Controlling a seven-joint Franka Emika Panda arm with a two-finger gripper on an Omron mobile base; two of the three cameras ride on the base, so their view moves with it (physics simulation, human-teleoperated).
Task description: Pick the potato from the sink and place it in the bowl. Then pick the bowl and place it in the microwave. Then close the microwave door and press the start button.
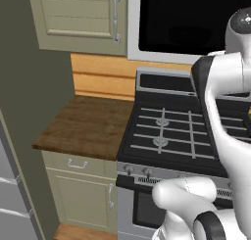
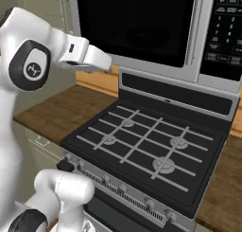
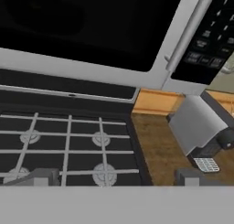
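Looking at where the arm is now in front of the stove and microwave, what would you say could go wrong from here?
1. The microwave door appears shut, so the bowl could not come out until it is opened.
2. The arm reaches close in front of the microwave; a careless lift might knock the door's handle or the control panel.
3. The open gripper hangs high above the stove; dropping too far could hit the burner grates.

- The microwave [image 2: 189, 32] hangs above the stove, black-fronted, with a dark keypad panel on its right side.
- The microwave door [image 2: 134, 22] is shut: large black window, silver-grey frame, long vertical silver bar handle [image 3: 189, 29].
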